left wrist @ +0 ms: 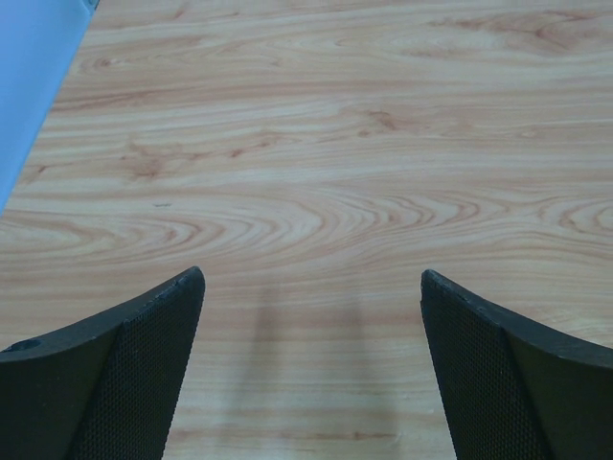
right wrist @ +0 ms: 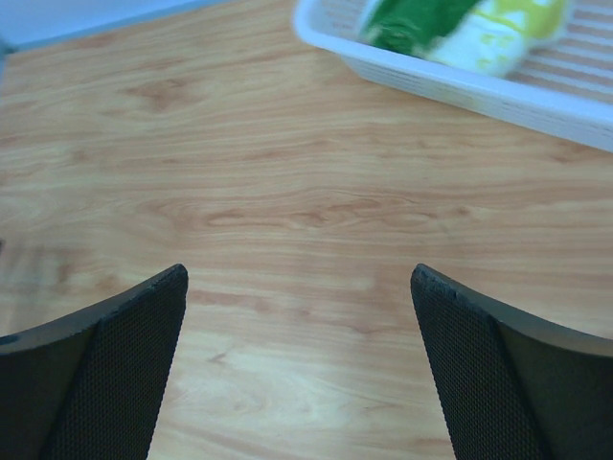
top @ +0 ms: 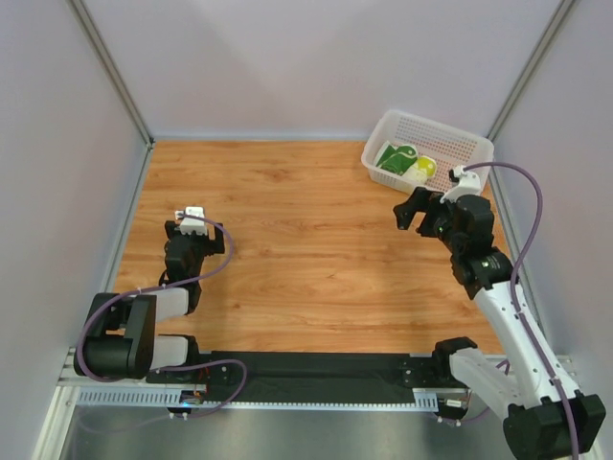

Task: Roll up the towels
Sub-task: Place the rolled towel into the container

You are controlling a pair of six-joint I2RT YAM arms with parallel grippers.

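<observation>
Wooden worktop (top: 306,249) seen from above; at its far right corner, a white perforated basket (top: 436,123); inside it, a dark green towel (top: 394,156) with white lines and a cream-yellow towel (top: 422,169) with lime patches, bunched side by side and touching; just in front of the basket, the right claw (right wrist: 299,273), spread wide, gripping nothing, above bare wood; well apart at the near left, the left claw (left wrist: 311,278), likewise spread wide, gripping nothing, low over the wood grain.

Black-and-white arms (top: 508,321), looping purple cables (top: 542,206), black fingers (left wrist: 144,383) with mesh-textured pads.
</observation>
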